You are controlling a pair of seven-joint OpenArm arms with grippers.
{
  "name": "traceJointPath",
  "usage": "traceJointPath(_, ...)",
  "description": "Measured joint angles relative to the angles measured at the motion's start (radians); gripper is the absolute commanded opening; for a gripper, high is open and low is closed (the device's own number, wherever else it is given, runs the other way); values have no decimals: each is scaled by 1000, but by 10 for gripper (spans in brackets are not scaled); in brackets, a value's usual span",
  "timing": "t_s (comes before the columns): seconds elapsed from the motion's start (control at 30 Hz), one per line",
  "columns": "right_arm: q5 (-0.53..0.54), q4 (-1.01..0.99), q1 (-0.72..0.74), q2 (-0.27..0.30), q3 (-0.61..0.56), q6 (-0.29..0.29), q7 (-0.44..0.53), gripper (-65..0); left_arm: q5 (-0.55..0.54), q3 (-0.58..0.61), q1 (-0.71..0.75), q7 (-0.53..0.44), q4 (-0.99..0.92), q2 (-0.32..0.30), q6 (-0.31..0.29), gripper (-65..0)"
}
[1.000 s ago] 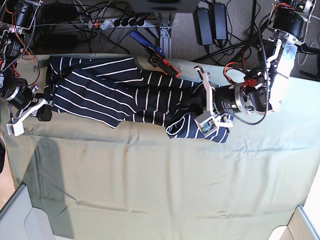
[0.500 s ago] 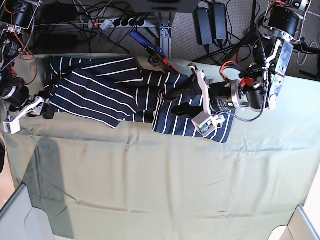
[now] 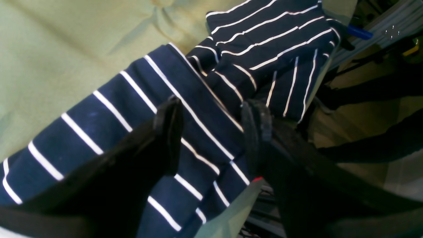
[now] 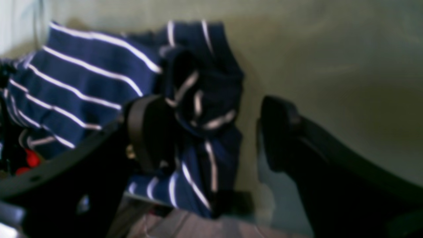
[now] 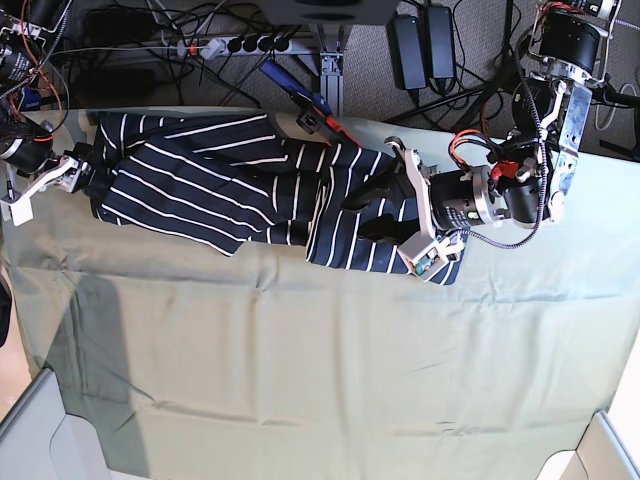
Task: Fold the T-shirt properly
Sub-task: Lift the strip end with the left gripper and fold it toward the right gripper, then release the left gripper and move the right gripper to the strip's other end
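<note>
One striped T-shirt (image 5: 230, 190) lies bunched on the green-covered surface (image 5: 320, 360), cables (image 5: 250, 45) beyond, between two open hands: left hand (image 5: 375, 205), right hand (image 5: 85, 170).

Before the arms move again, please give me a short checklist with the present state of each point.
1. Left gripper open over the dark navy white-striped fabric T-shirt: ok.
2. Left fingers hold no fabric: ok.
3. Right gripper open: ok.
4. Bunched sleeve between the right fingers, gripped or loose: cannot tell.
5. T-shirt flat on the pale green cloth: not ok, crumpled.
6. T-shirt fully on the cloth: not ok, overhangs the far edge.
</note>
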Motion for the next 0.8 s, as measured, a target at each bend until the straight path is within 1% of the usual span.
traceJointPath(0.1,3,0,-5,-34,-1,0,11,-210,0,0,0,0,0,-5,0,-328)
traceJointPath(0.2,-2,-8,-8,-52,-7,0,23,-210,2,0,0,0,0,-5,0,-328)
traceJointPath(0.47,-8,-66,-7,-51,-21,0,65,-212,1,0,0,0,0,-5,0,-328)
traceJointPath(0.5,-4,-74,-6,-51,-21,0,68,-222,1,0,0,0,0,-5,0,-328)
traceJointPath(0.53,0,-81,-4,-51,-21,0,72,-252,1,0,0,0,0,-5,0,-328)
traceJointPath(0.57,0,-85,-4,-50,-21,0,77,-304,0,0,0,0,0,-5,0,-328)
traceJointPath(0.6,0,-91,-4,-49,-21,0,80,-373,1,-1,0,0,0,-5,0,-328)
traceJointPath(0.67,-3,-97,-5,-50,-22,0,77,-533,0,-14,0,0,0,-5,0,-328)
traceJointPath(0.73,0,-98,-5,-55,-22,0,72,-650,0,-48,0,0,0,-4,0,-328)
traceJointPath(0.8,0,-98,-5,-54,-22,0,71,-650,-2,-98,0,2,0,-4,0,-328)
